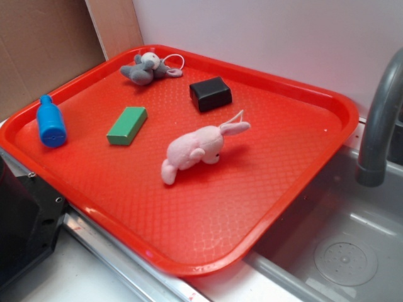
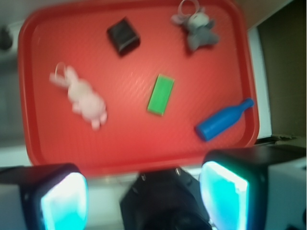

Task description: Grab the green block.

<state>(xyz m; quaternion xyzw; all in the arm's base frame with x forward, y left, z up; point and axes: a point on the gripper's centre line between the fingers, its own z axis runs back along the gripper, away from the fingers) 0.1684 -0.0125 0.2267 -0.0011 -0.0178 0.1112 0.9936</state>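
Wrist view: gripper sits high above the tray, off its near edge. Fingers stand wide apart, one at each lower corner of the frame, pads glowing cyan. Nothing between them, nothing touched; all objects lie well clear beyond the fingertips. The gripper itself does not show in the exterior view; only a dark body part sits at that frame's lower left. Green block: small flat rectangular brick, solid green, matte plain faces, lying flat on the red tray. In the exterior view it lies in the left half of the tray, long axis running roughly toward the far edge; top face lighter, side faces a darker green. In the wrist view the block sits near tray centre, slightly tilted from vertical, blurred but clearly separate from everything else. Neighbours, exterior view: blue bottle on its side near the left rim, apart from the block; black block toward the far edge, apart; pink rabbit just right of the block near tray centre, not touching; grey plush by the far-left corner, with a white loop. The tray rests partly over a sink, with a grey faucet at the right edge.
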